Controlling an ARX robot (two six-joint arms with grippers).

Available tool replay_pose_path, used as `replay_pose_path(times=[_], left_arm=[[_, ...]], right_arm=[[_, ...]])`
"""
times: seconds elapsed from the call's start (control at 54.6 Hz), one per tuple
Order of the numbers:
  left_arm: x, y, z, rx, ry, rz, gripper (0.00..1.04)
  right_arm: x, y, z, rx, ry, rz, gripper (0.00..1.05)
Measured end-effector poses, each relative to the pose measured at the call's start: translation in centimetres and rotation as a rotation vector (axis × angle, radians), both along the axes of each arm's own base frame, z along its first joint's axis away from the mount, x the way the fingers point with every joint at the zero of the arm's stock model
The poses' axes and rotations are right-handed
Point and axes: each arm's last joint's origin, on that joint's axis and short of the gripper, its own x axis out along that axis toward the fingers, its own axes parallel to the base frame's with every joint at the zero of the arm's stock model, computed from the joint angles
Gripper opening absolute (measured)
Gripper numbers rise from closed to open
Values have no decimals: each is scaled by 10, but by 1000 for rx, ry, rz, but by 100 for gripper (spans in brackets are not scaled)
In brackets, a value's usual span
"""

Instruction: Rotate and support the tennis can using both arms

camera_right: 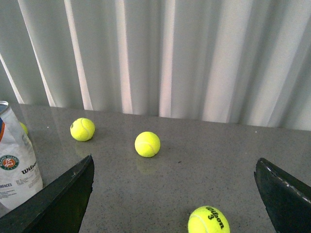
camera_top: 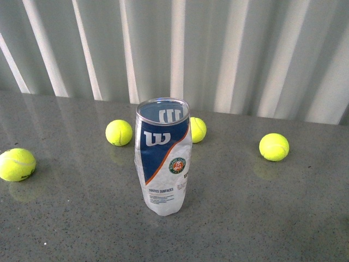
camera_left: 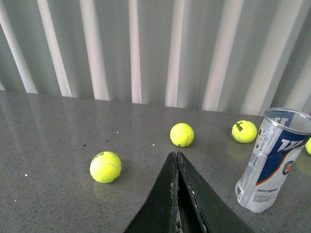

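Note:
The tennis can (camera_top: 162,155) stands upright in the middle of the grey table, open metal rim up, its clear tube dented, blue-and-white label with a white "W" facing me. No arm shows in the front view. In the left wrist view the can (camera_left: 272,160) stands apart from my left gripper (camera_left: 176,156), whose black fingers are pressed together and hold nothing. In the right wrist view only part of the can (camera_right: 17,162) shows at the edge. My right gripper (camera_right: 174,167) is wide open and empty, one finger (camera_right: 68,196) close to the can.
Several yellow tennis balls lie on the table: one at the left (camera_top: 17,164), two behind the can (camera_top: 119,132) (camera_top: 197,130), one at the right (camera_top: 274,147). A ball (camera_right: 208,221) lies between my right fingers. A pleated white curtain (camera_top: 174,49) backs the table.

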Motion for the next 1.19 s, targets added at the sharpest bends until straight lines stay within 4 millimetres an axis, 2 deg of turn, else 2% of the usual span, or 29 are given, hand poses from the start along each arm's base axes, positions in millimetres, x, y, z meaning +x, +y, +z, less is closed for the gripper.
replay_pose_path(times=[0.165,0.348,0.55,0.806,1.191], left_arm=[[-12,0,-3,0,6,0,4],[-12,0,-3,-1,6,0,5],[-12,0,-3,-1,5,0,54],[-12,0,-3,-1,6,0,98],[-12,0,-3,0,5,0,98]], right_arm=[[0,0,0,0,0,0,98],[0,0,0,0,0,0,98],[0,0,0,0,0,0,98],[0,0,0,0,0,0,98],[0,0,0,0,0,0,98]])
